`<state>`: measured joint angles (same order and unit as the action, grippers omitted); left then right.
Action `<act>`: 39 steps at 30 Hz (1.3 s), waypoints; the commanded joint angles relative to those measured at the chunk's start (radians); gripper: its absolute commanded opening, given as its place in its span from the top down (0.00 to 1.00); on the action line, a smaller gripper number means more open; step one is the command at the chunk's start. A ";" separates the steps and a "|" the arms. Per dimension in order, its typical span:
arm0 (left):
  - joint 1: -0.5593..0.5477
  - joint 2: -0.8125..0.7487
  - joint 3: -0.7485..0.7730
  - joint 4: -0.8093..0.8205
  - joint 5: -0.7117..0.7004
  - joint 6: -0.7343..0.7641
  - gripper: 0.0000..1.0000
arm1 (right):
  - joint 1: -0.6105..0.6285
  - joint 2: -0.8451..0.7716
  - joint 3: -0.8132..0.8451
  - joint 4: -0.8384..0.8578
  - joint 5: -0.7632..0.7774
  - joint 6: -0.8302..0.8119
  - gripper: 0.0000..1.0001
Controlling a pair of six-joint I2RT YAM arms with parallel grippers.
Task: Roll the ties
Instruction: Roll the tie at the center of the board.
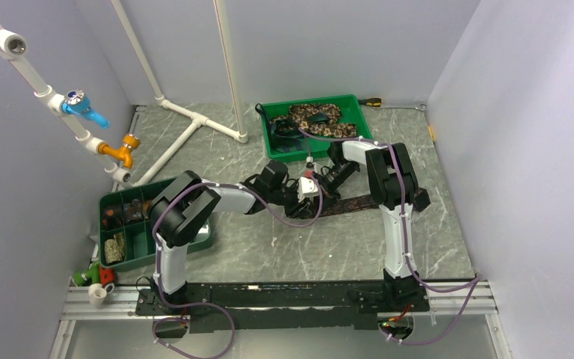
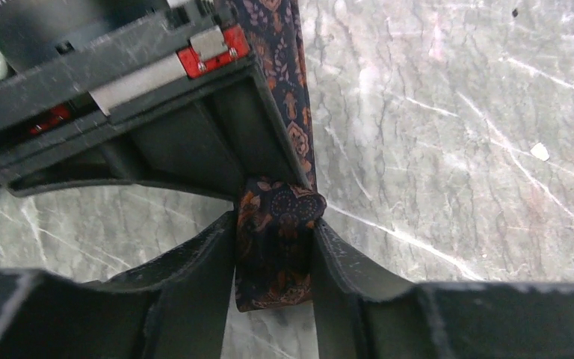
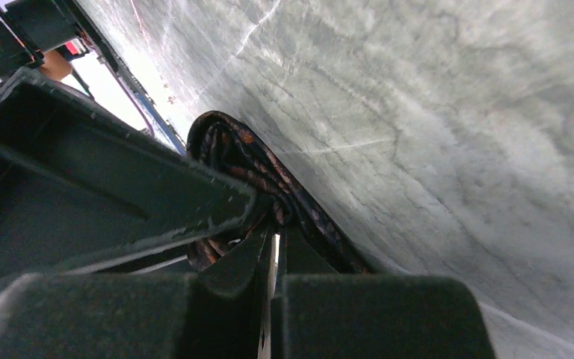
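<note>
A dark tie with a fine orange pattern lies on the table; its flat tail runs to the right. Its near end is wound into a small roll. My left gripper is partly open around that roll, one finger on each side. The tail runs on under the right gripper's black body. In the right wrist view the coil stands on edge, and my right gripper is shut with its tips pinching the coil's core. Both grippers meet at mid-table.
A green bin at the back holds a tan-and-brown mottled tie. A green compartment tray with rolled ties stands at the left. White pipes cross the back left. Small cups sit at the near left corner.
</note>
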<state>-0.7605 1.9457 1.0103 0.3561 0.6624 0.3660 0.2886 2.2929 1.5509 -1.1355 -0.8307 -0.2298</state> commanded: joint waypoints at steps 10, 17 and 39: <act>-0.010 0.075 0.011 -0.189 -0.149 0.027 0.66 | 0.001 -0.018 -0.017 0.083 0.055 -0.041 1.00; -0.009 0.072 0.020 -0.294 -0.184 0.084 0.78 | -0.125 -0.106 0.113 -0.168 -0.081 -0.163 0.54; -0.003 0.050 0.018 -0.342 -0.144 0.153 0.82 | -0.489 -0.096 -0.004 -0.068 0.618 -0.334 0.68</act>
<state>-0.7731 1.9667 1.0645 0.1894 0.5884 0.4671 -0.2008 2.2486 1.7138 -1.2690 -0.3470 -0.4946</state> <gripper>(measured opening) 0.287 0.336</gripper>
